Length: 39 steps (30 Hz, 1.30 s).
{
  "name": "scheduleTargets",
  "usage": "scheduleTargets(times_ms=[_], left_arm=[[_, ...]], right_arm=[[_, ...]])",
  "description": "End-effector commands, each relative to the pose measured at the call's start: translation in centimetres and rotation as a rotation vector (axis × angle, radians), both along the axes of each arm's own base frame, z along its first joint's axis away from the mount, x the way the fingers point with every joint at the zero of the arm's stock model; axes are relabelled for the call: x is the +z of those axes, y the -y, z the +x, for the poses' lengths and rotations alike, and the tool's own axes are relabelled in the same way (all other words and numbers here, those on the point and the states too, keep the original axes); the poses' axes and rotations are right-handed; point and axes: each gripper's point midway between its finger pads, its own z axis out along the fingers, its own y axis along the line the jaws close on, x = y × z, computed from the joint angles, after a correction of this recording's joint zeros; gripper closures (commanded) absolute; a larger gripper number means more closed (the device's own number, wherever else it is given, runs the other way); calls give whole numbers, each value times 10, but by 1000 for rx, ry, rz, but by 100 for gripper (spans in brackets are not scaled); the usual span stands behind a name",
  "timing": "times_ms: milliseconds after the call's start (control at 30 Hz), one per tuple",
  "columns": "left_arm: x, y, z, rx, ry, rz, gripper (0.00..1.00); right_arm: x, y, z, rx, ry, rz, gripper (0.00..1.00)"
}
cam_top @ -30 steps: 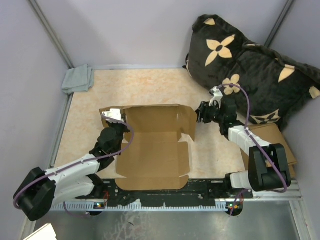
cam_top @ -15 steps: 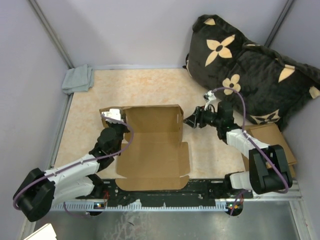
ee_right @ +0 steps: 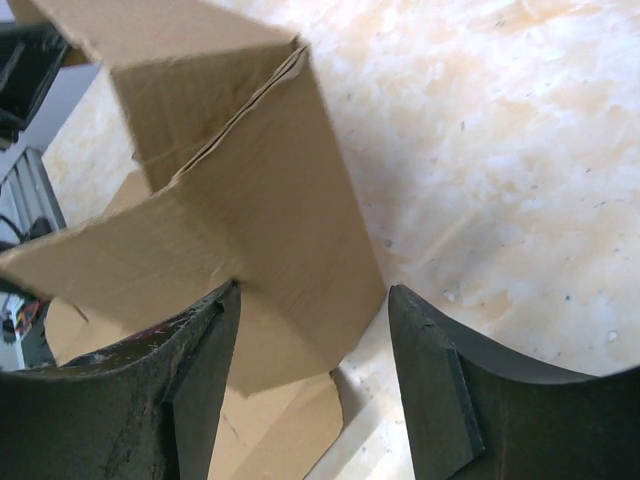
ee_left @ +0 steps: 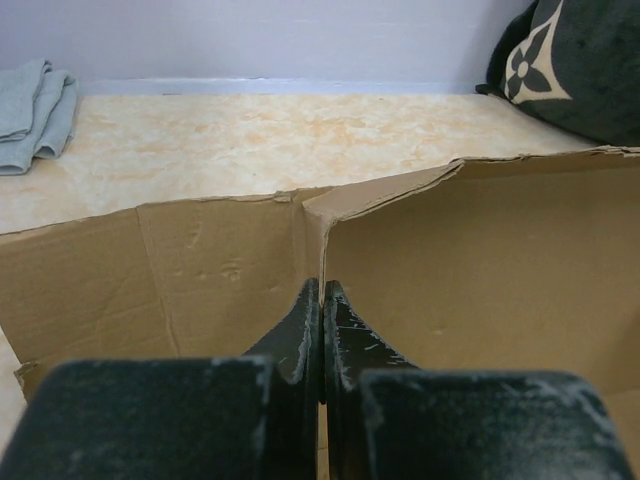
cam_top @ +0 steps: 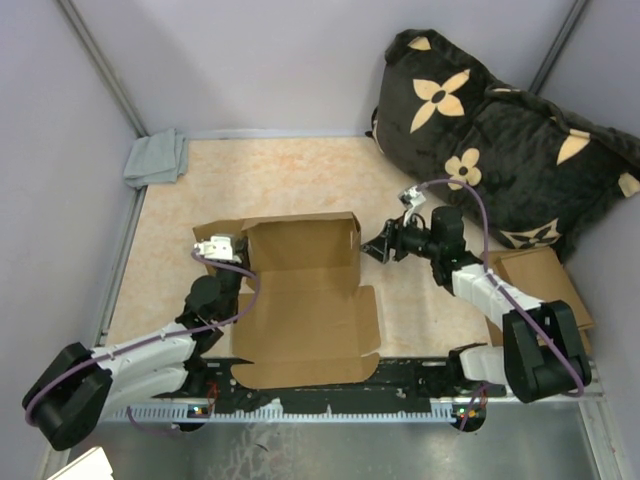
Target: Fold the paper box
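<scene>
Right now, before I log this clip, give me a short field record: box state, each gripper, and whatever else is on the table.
box: paper box partly folded; rear wall standing, front panel flat on the table
left: left gripper shut at the box's left rear corner, apparently pinching cardboard
right: right gripper open, just outside the box's right rear flap
other items: grey cloth in the far left corner; dark flowered cushion at far right; flat cardboard stack beside the right arm
</scene>
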Motion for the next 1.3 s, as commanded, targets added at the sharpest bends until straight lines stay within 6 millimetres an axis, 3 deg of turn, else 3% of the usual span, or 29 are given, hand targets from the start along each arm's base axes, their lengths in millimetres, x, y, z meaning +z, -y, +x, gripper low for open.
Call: scheduleTargets(times_ms=[0, 267, 500, 700, 1000, 1267], left_arm=[[-6, 5, -5, -34, 10, 13, 100], [-6, -2, -20, -57, 82, 22, 100], [-4, 16, -28, -142, 125, 92, 100], [-1, 28, -29, -162, 129, 161, 100], [1, 25, -29, -143, 132, 164, 100], [3, 22, -31, -135, 147, 157, 100]], right_arm=[[20, -10, -9, 47, 111, 5, 38], [20, -16, -24, 50, 107, -9, 36], [21, -15, -28, 23, 114, -27, 34], [16, -19, -24, -22, 96, -66, 33], [-8, -38, -11, -156, 86, -207, 35], [15, -27, -13, -224, 141, -162, 32]])
